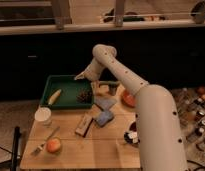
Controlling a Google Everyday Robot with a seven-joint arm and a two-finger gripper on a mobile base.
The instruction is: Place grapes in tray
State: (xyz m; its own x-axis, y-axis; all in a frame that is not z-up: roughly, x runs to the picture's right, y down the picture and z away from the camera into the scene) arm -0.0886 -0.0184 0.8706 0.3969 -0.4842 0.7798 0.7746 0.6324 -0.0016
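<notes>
The dark green tray [63, 80] stands at the back left of the wooden table. The grapes [85, 96], a small dark bumpy cluster, lie inside the tray near its right front corner. My gripper [80, 77] hangs over the tray's back right part, above and a little left of the grapes and apart from them. The white arm [146, 100] reaches in from the lower right and bends down to it.
A yellow corn-like item [54, 96] lies in the tray's left half. On the table are a white cup [43, 116], an orange-red fruit [54, 145], a fork [44, 142], a blue sponge [104, 118], a brown block [84, 125] and an orange bowl [128, 98].
</notes>
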